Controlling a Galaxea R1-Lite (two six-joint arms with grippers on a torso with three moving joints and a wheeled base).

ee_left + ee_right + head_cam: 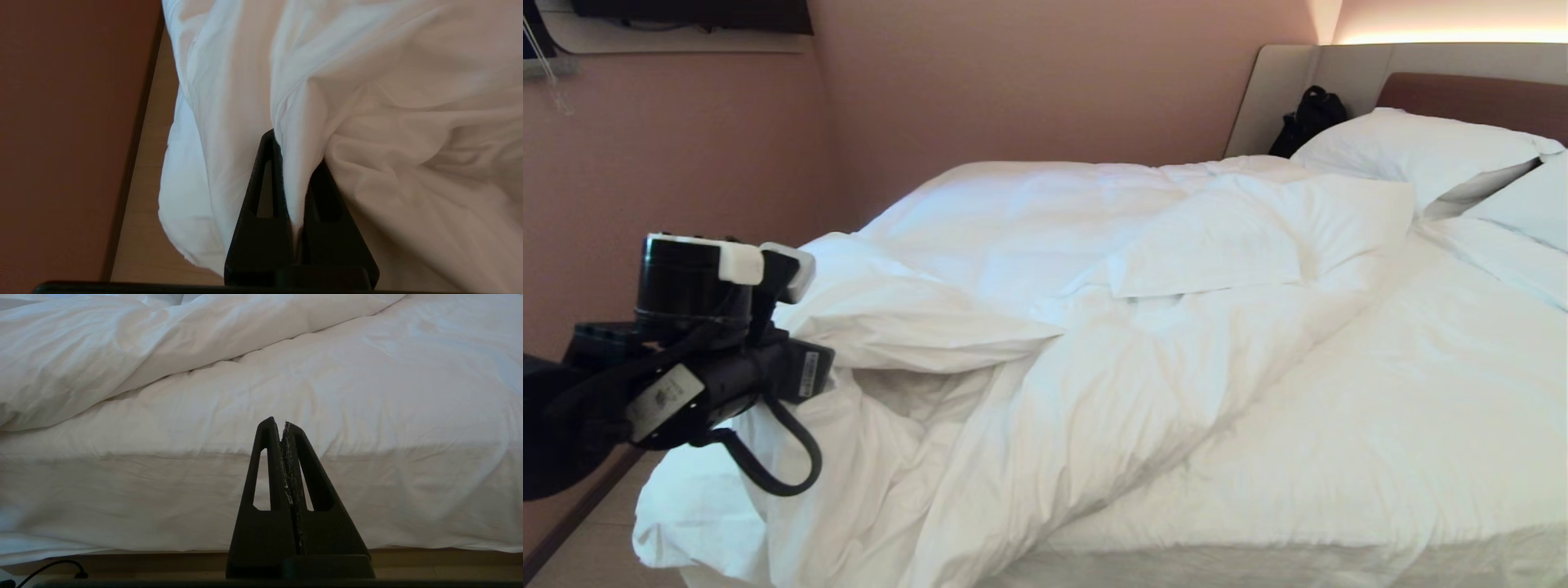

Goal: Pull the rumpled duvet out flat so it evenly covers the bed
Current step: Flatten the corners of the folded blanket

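- duvet (1029, 327) bunched toward the bed's (1380, 392) far-left side, corner hanging off its foot
- left gripper (296, 163) jaws clamped on a duvet fold
- right gripper (282, 428) jaws closed, empty, low beside mattress
- right half uncovered; spreading mostly left

One duvet (1045, 269), one bed (1380, 408), two pillows (1421, 151)

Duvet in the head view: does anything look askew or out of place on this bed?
Yes. The duvet is bunched toward the bed's left side, with a flap folded back near the pillows and a corner spilling over the edge. The left pincer is shut on a fold there. A dark bag sits by the headboard.
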